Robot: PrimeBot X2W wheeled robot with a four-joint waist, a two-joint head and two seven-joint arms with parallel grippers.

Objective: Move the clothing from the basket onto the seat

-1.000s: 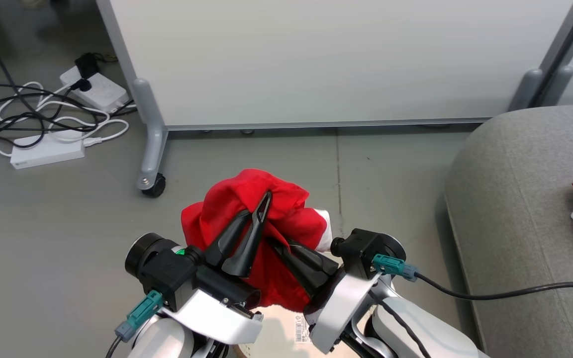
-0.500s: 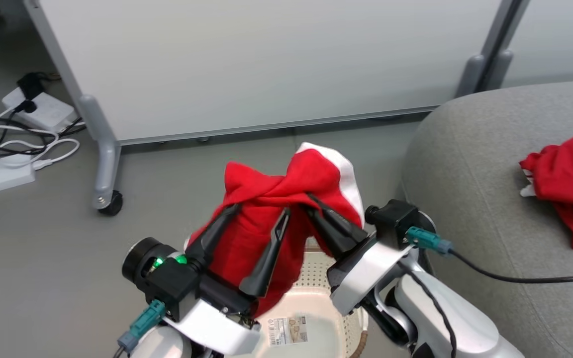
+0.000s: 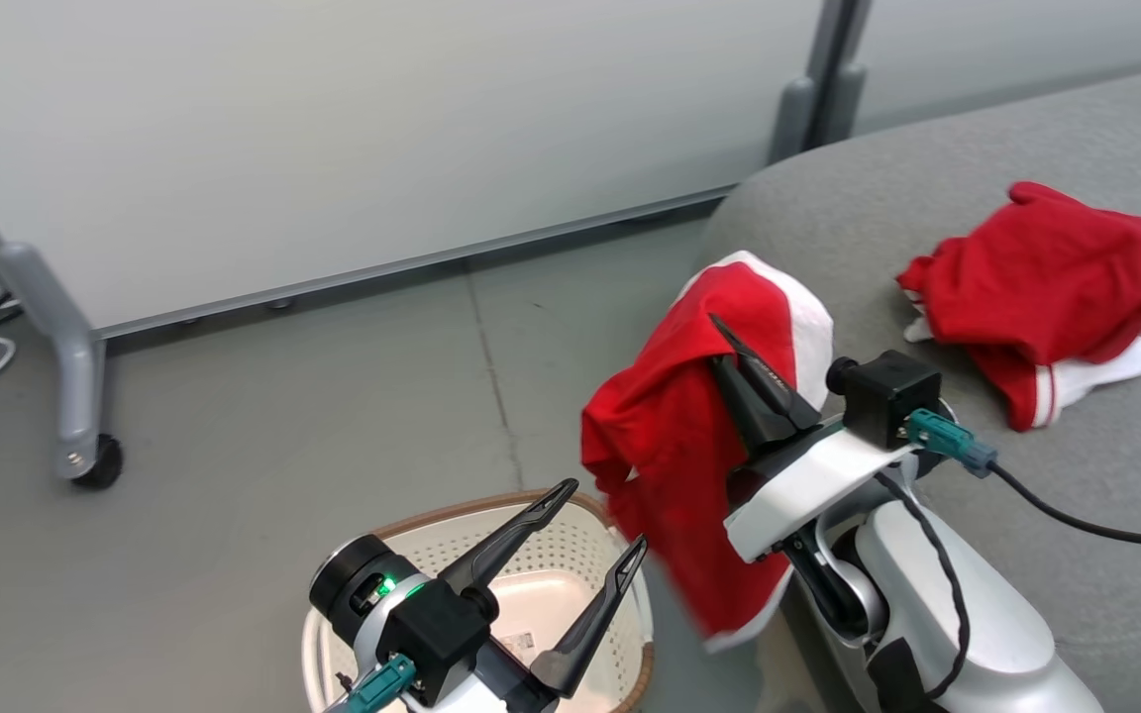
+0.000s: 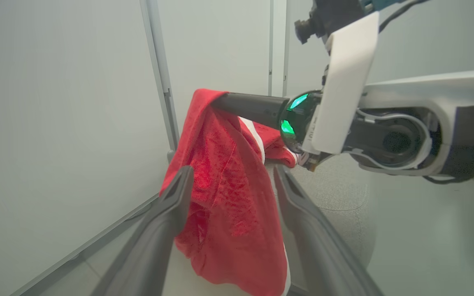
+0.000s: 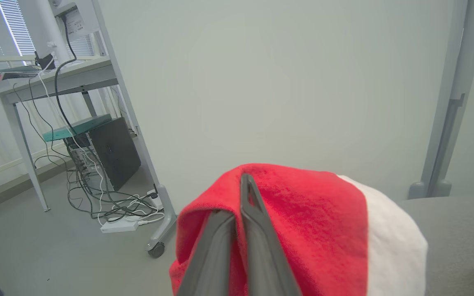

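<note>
My right gripper [image 3: 719, 329] is shut on a red garment with a white band [image 3: 670, 446]. The garment drapes over the fingers and hangs between the basket [image 3: 491, 501] and the corner of the grey seat [image 3: 828, 198]. A second red piece of clothing [image 3: 1036, 277] lies on the seat. My left gripper [image 3: 606, 514] stands open over the basket, holding nothing. In the left wrist view the open left gripper [image 4: 231, 174] frames the hanging garment [image 4: 228, 193] beyond it. In the right wrist view the closed right gripper [image 5: 245, 181] pokes out of the red fabric [image 5: 311, 213].
A pale grey partition panel [image 3: 333, 149] stands behind, with a castered leg [image 3: 85, 456] on the left. In the right wrist view, cables and a power strip [image 5: 117, 225] lie on the floor by a dark computer tower [image 5: 109, 152] under a desk.
The left gripper has opened and let go of the garment, dropping back over the basket. The right arm has carried the garment right, towards the seat. The camera has turned right.
</note>
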